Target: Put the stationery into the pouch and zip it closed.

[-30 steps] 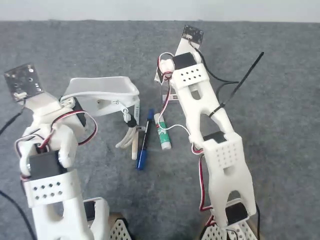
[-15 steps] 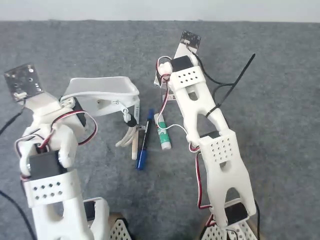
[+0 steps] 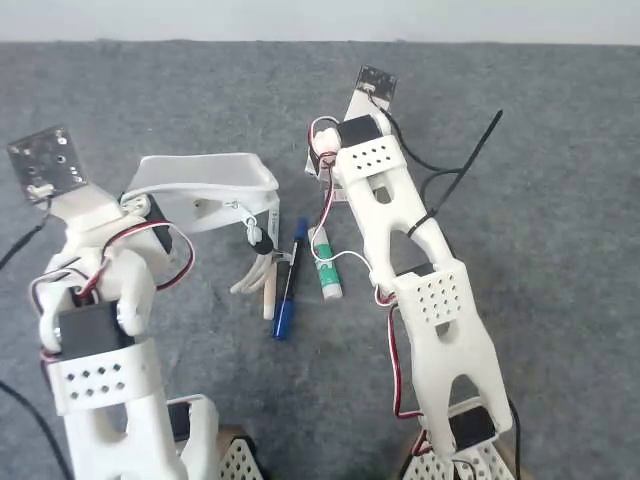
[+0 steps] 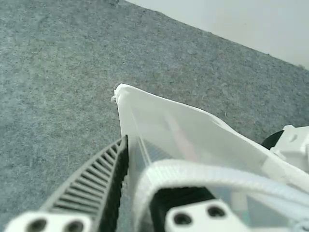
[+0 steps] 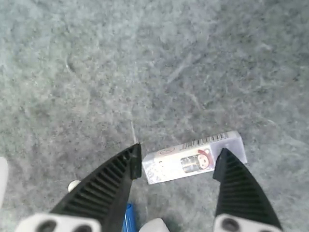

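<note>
Grey felt covers the bench (image 3: pixel 560 250), and both arms are stretched out over it. The left arm (image 3: pixel 100 300) has its jaws clamped on the edge of the white pouch (image 3: pixel 205 185). In its wrist view the ribbed black finger presses against the pouch's (image 4: pixel 193 140) translucent wall, with a white webbing strap (image 4: pixel 203 171) crossing just in front.

To the right of the pouch, between the two arms, three pieces lie loose on the felt and nearly parallel. There is a beige stick (image 3: pixel 268 292), a blue pen (image 3: pixel 287 290) just beside it, and a white tube with a green band (image 3: pixel 325 268) a little apart on the right. A white cord (image 3: pixel 248 278) curls from the pouch's corner towards the stick.

The right arm (image 3: pixel 420 290) reaches further out, past the pen and tube. Its jaws stand wide open, pointing down at the bench and holding nothing. Between them an eraser (image 5: pixel 193 157) in a printed sleeve lies flat on the felt. One black finger sits at one end of it and the other finger at the far end. I cannot tell whether either finger is touching it.
</note>
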`<move>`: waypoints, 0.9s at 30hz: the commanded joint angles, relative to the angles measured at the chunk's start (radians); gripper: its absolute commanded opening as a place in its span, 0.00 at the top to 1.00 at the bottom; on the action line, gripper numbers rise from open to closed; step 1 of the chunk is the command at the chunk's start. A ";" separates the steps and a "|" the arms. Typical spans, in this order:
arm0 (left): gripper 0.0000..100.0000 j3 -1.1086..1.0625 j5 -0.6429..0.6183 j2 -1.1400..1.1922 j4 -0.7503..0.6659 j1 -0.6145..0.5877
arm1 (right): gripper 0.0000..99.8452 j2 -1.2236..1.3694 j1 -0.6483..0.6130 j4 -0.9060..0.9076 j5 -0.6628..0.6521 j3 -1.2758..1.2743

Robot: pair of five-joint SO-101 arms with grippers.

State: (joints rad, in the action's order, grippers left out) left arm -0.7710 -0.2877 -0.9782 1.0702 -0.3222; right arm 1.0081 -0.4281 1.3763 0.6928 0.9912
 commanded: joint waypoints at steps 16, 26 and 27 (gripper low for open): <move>0.99 0.010 -0.011 -0.009 -0.040 0.000 | 0.78 0.036 -0.019 0.225 0.107 0.018; 0.99 0.010 -0.011 -0.009 -0.040 0.000 | 0.78 0.001 -0.015 0.266 0.106 0.072; 0.99 0.010 -0.011 -0.009 -0.040 0.000 | 0.78 -0.007 -0.012 0.288 0.106 0.091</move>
State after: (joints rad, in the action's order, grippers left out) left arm -0.7710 -0.2877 -0.9782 1.0702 -0.3222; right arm 1.0372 -0.4496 1.6065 0.7910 1.0280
